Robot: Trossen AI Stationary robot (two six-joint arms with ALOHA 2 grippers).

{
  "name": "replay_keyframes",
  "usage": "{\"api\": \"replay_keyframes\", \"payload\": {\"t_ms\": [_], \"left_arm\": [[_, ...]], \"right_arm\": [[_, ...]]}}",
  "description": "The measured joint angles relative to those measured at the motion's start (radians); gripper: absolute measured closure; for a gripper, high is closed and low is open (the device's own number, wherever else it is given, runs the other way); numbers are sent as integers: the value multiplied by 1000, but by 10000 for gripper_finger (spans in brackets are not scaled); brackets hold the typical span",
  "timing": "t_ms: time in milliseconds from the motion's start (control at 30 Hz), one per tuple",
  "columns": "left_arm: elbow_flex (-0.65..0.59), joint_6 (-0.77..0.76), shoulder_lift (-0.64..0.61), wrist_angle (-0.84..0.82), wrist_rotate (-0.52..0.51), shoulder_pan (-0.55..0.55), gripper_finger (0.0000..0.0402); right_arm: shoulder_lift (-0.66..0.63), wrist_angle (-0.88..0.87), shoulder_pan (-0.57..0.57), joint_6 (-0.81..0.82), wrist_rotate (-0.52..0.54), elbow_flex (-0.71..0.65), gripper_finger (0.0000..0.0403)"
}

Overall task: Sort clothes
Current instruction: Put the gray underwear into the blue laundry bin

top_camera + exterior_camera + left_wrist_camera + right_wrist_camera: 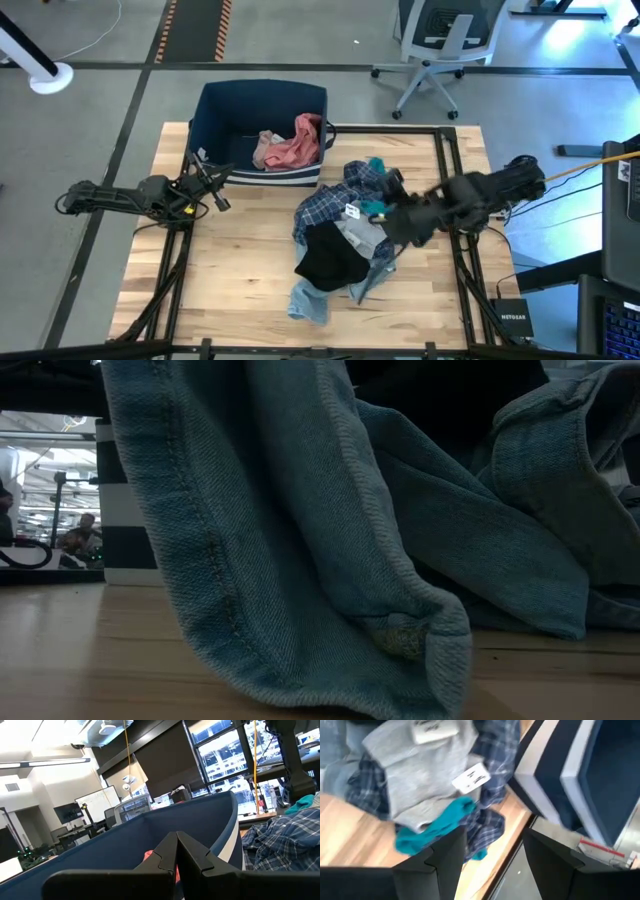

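Observation:
A pile of clothes lies mid-table: the blue plaid shirt [325, 205], the black piece [330, 258], the light-blue jeans [310, 298], a grey-white piece [420, 780] with tags, and the small teal item [432, 832]. The pink top [298, 145] lies inside the navy bin [215, 110]. My right gripper [495, 850] is open and hangs over the pile's right side, high above the teal item and plaid shirt, touching nothing that shows. My left gripper [176, 840] is shut and empty at the bin's left front corner [222, 185]. The jeans [300, 540] fill the low view.
The bin stands at the table's far edge, left of centre, and its near wall with the white band [265, 178] is close to the pile. Bare wood [230, 260] lies left of the pile. An office chair [440, 45] stands beyond the table. A person [80, 535] shows far off.

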Motion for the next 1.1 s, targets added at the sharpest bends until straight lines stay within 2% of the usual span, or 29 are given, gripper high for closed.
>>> {"api": "replay_keyframes", "payload": {"t_ms": [100, 267, 567, 833, 967, 1100], "left_arm": [[0, 0, 0, 0, 0, 0, 400], [0, 0, 0, 0, 0, 0, 400], [0, 0, 0, 0, 0, 0, 400], [0, 0, 0, 0, 0, 0, 400], [0, 0, 0, 0, 0, 0, 400], [0, 0, 0, 0, 0, 0, 400]], "right_arm": [[-64, 16, 56, 90, 33, -144, 187], [-150, 146, 126, 187, 69, -391, 187], [-169, 351, 193, 199, 78, -692, 187], [-169, 473, 189, 108, 119, -777, 187], [-169, 476, 189, 88, 202, -784, 187], [-169, 486, 189, 70, 235, -784, 187]]}}
